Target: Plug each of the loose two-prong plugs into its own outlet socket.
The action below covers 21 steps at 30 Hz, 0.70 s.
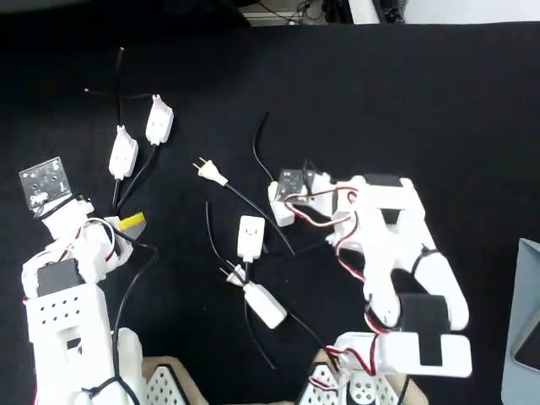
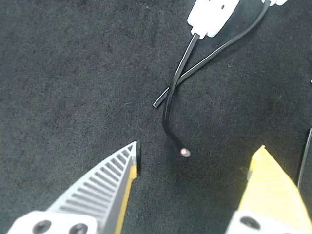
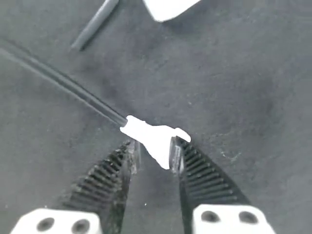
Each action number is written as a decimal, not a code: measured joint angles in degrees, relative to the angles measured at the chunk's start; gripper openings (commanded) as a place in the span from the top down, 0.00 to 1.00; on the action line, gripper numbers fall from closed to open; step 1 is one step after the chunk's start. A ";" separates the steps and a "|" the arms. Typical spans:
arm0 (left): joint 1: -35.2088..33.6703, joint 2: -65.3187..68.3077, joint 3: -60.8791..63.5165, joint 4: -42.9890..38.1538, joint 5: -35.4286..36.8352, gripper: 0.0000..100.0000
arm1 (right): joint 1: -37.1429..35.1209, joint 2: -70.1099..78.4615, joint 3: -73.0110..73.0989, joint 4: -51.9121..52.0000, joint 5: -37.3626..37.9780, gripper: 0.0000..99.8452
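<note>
R gripper [image 3: 155, 152] is part open around a white two-prong plug [image 3: 146, 132] at centre of the R wrist view. The body lies btwn the jaws, not yet pinched, w/ its black cord [image 3: 63, 83] running off to the upper left. Prongs are not made out there, so the plug's orientation can't be told.

L gripper [image 2: 199, 157] is released, jaws wide apart. Nothing sits btwn them but black cloth [image 2: 73, 73] and a cut cord end [image 2: 184, 152].

In the high view, two sockets are seen at upper left [image 1: 123, 153] [image 1: 159, 121], a third socket [image 1: 251, 236] at centre and a fourth socket [image 1: 266, 305] at lower centre. A free plug [image 1: 211, 173] lies above centre. Another plug [image 1: 234, 274] lies against the fourth socket, prongs showing, so prob. not seated.

Risks, as judged:
- If gripped off-centre, the plug could be twisted or squeezed out once pushed against a socket face.
- No socket is held down; w/ the L gripper idle, a socket could be shoved across the cloth instead of being entered.
- Cords cross near centre, so a neighbouring socket or plug could be dragged along when the plug is carried.
- If the prongs aren't squared to the slots, they may be jammed or bent.
</note>
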 measured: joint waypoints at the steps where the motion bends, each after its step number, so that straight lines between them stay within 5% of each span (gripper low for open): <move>1: 0.00 0.00 0.00 0.00 0.00 0.65 | -0.53 0.18 -0.26 0.00 -1.23 0.86; 13: 0.00 0.00 2.11 -3.96 0.00 0.65 | -5.10 2.20 -1.58 -0.53 -5.36 0.87; 21: 0.00 0.00 2.11 -3.96 0.00 0.65 | -5.19 2.90 -3.87 1.93 -5.36 0.99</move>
